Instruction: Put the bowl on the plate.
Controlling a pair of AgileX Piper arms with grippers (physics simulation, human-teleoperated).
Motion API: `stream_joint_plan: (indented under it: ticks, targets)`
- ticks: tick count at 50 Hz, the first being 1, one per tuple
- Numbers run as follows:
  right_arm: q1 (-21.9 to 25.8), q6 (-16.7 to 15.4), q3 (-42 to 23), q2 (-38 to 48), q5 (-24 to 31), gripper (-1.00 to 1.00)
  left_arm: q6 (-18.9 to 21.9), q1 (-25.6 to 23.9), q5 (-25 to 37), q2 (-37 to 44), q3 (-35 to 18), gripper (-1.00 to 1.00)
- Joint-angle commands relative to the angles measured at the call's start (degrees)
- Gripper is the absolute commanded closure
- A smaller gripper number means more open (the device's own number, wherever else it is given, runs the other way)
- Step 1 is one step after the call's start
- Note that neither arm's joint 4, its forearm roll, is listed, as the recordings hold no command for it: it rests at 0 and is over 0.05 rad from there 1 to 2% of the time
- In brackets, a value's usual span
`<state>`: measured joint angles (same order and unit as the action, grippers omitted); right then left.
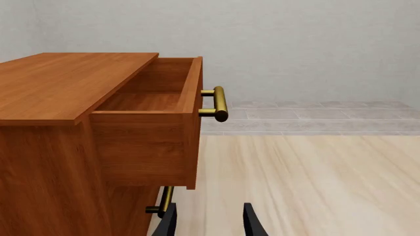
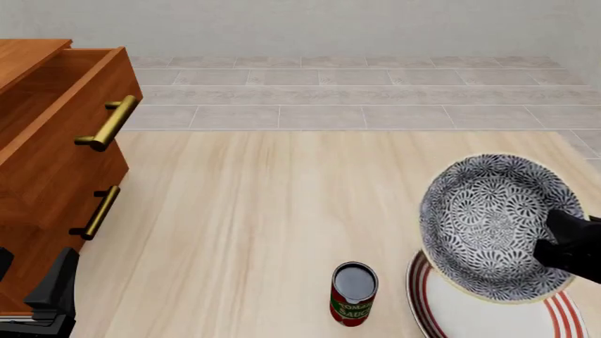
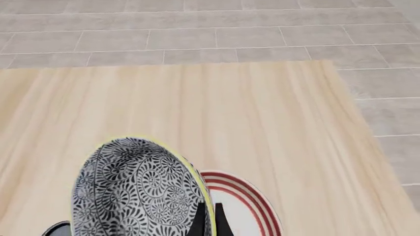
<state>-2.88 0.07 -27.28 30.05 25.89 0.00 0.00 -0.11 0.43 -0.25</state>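
the right gripper (image 3: 207, 221) pinches the rim of the bowl (image 2: 497, 225), which is tilted above the plate (image 2: 469, 313). the left gripper (image 1: 208, 221) hangs open, holding nothing.

Front view: large white plate with red rings (image 2: 488, 313) cut off by bottom edge, far side hidden behind the tilted blue-grey floral bowl (image 2: 493, 225). Right end effector (image 2: 573, 246) runs off the right edge. Red can (image 2: 353, 294) label too small to read.
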Motion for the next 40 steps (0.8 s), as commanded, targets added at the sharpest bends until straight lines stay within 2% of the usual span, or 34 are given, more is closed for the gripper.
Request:
stream_joint_plan:
  ticks: [1,2,4,6,14,16,17,21,25,35,40]
  targets:
    - [-2.0,-0.1,0.3,-2.2,5.0,1.0,0.0,0.0,0.0,0.0,0.0,-1.0]
    - [-1.4,-0.5,0.8,-2.9,6.2,1.0,0.0,0.0,0.0,0.0,0.0,-1.0]
    - [-0.7,0.5,1.5,-3.9,7.7,1.0,0.0,0.0,0.0,0.0,0.0,-1.0]
    - [-1.2,-0.9,2.5,-4.2,8.8,1.0,0.0,0.0,0.0,0.0,0.0,-1.0]
    - [-0.9,-0.2,3.4,-7.3,13.9,1.0,0.0,0.0,0.0,0.0,0.0,-1.0]
    - [-2.7,-2.1,4.4,-6.7,13.7,1.0,0.0,0.0,0.0,0.0,0.0,-1.0]
    - [-2.1,-1.6,4.5,-7.6,14.7,1.0,0.0,0.0,0.0,0.0,0.0,-1.0]
    - [-4.0,-3.5,4.2,-7.9,16.1,1.0,0.0,0.0,0.0,0.0,0.0,-1.0]
    - [-4.8,-3.6,3.3,-8.3,17.1,1.0,0.0,0.0,0.0,0.0,0.0,-1.0]
    - [-7.0,-4.4,5.2,-8.7,16.8,1.0,0.0,0.0,0.0,0.0,0.0,-1.0]
    - [-8.0,-4.2,8.1,-7.7,14.3,1.0,0.0,0.0,0.0,0.0,0.0,-1.0]
